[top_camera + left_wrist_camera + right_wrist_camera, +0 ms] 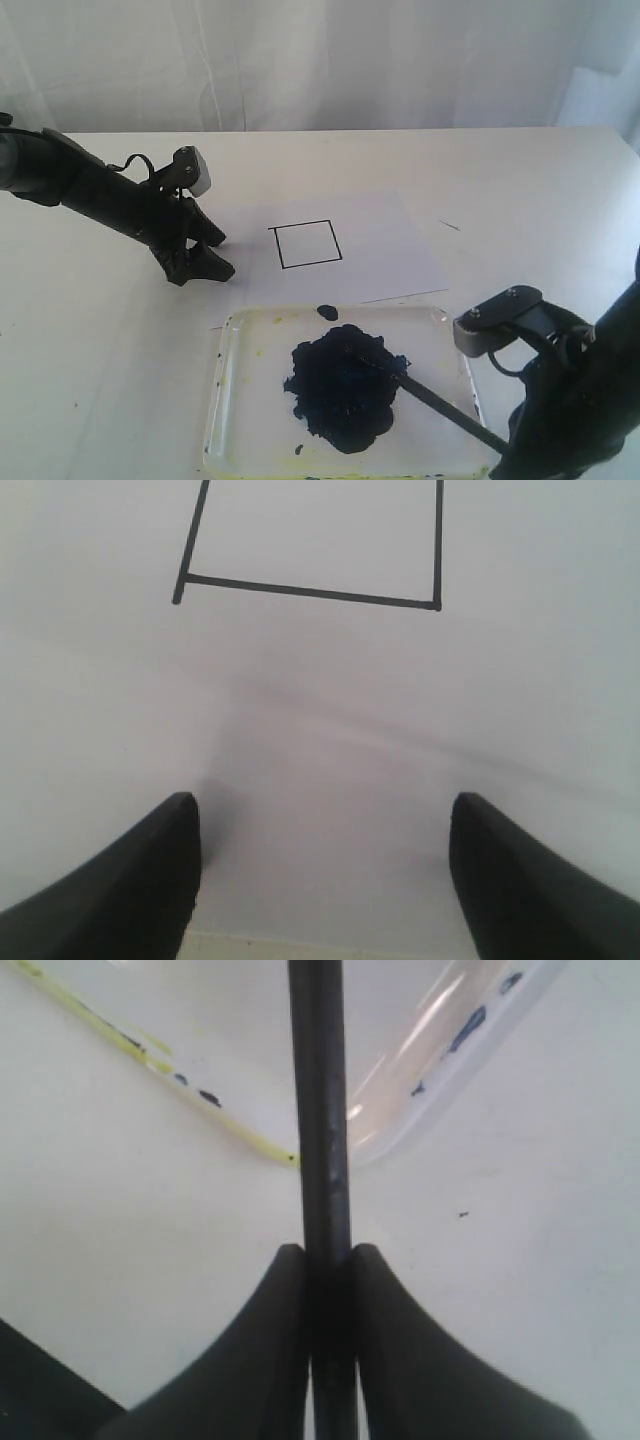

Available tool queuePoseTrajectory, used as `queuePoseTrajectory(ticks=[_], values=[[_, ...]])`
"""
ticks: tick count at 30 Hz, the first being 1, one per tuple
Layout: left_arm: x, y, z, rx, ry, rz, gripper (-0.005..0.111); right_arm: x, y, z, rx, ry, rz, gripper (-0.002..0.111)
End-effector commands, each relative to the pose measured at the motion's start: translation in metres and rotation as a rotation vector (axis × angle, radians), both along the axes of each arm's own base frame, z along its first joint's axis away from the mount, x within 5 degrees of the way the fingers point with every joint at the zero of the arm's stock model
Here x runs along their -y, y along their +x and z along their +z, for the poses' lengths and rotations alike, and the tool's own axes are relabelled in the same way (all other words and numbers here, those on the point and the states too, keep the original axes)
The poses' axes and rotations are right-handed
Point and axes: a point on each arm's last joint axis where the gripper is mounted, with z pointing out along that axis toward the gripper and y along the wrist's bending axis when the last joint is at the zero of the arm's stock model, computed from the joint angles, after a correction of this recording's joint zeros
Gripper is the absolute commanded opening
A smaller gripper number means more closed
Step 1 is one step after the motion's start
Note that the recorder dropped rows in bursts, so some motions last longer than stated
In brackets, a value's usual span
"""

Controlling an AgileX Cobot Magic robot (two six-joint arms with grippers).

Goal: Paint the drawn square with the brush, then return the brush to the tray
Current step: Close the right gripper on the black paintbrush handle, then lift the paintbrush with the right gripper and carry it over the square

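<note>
Brush (pixel 440 405): thin, stiff stick, likely light. Its tip lies in the paint blob (pixel 345 385) in the tray (pixel 228 400), and the shaft crosses the rim. Right hand (pixel 320 1255) is clamped on the shaft, a sound hold, dry and clear of the paint. Drawn square (pixel 307 245) is unpainted. Left hand (pixel 205 250) is spread apart and empty, near the square.

Both arms are matte black: the left arm (pixel 95 190) is a thick round tube, with a thin black cable (pixel 140 160) looping beside a pale grey camera box (pixel 192 170). The right arm (pixel 585 400) bears a grey metal bracket (pixel 498 320) with two small screws. The left gripper (pixel 227 254) and right gripper (pixel 328 1252) each have two smooth black fingers (pixel 120 890) that taper to rounded tips.
</note>
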Motion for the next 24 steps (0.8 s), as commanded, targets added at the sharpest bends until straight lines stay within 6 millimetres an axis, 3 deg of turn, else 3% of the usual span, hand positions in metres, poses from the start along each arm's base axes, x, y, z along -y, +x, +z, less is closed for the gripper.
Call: queuePoseTrajectory(ticks=[1, 6, 11, 19, 24], values=[[0.0, -0.004, -0.012, -0.047, 0.014, -0.028, 0.072, -0.004, 0.011, 0.02, 0.008, 0.004, 0.021, 0.0], [0.001, -0.005, -0.012, -0.051, 0.011, -0.033, 0.072, -0.013, 0.027, 0.067, -0.013, 0.032, 0.113, 0.0], [0.001, -0.005, -0.012, -0.05, 0.012, -0.031, 0.072, -0.021, 0.052, 0.101, 0.06, 0.053, 0.082, 0.0], [0.001, -0.005, -0.012, -0.053, 0.011, -0.031, 0.072, -0.037, 0.127, 0.096, 0.061, -0.059, 0.066, 0.0], [0.001, -0.005, -0.012, -0.053, 0.011, -0.031, 0.072, -0.046, 0.156, 0.09, 0.078, -0.06, 0.067, 0.0]])
